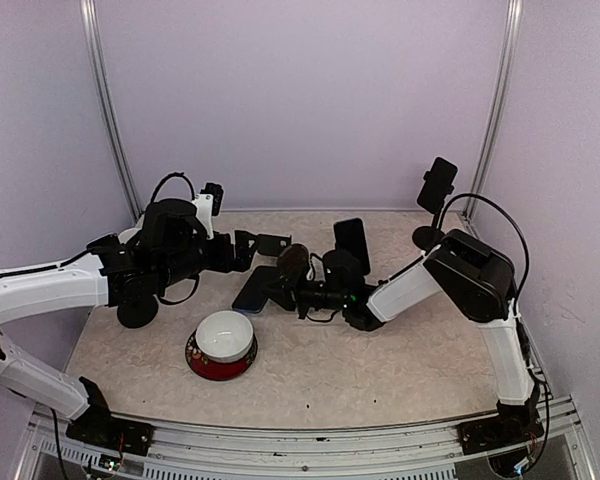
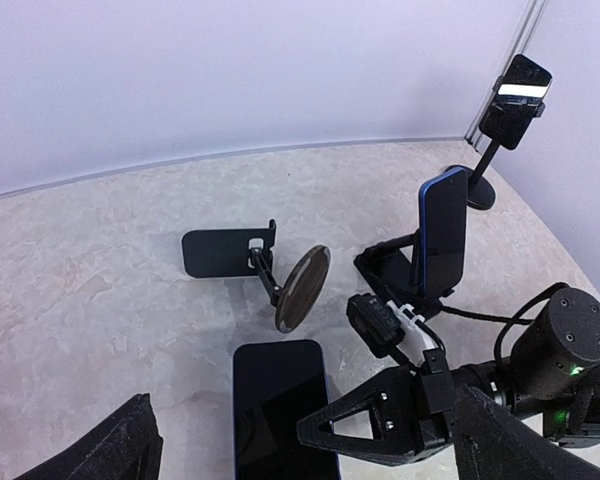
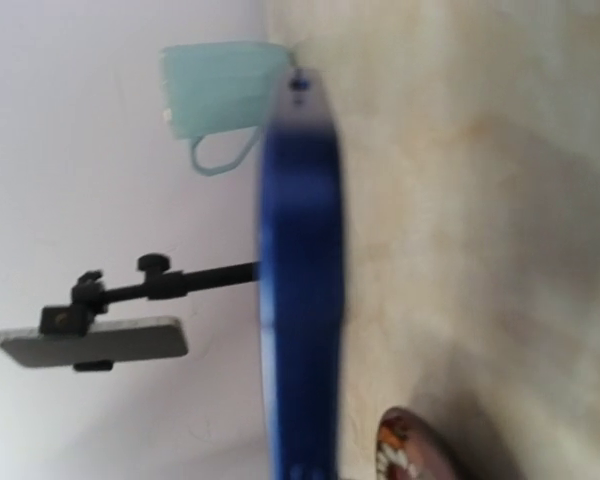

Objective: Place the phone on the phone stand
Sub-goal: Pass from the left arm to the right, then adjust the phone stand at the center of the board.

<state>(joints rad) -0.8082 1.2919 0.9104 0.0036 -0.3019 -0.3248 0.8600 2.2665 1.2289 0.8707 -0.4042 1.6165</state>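
The right gripper [image 2: 325, 430] is pinched closed on the long edge of the dark, blue-rimmed slab phone [image 2: 278, 400], which is held up above the middle of the pale marbled table [image 2: 100, 300]. The left gripper [image 1: 238, 250] gapes wide and empty nearby. The black round-based phone stand [image 2: 225, 253] lies toppled just behind the phone.

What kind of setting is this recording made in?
Probably a lab robot cell rather than a home: plain lilac wall panels held by silver metal corner posts, enclosing a small beige marbled tabletop.
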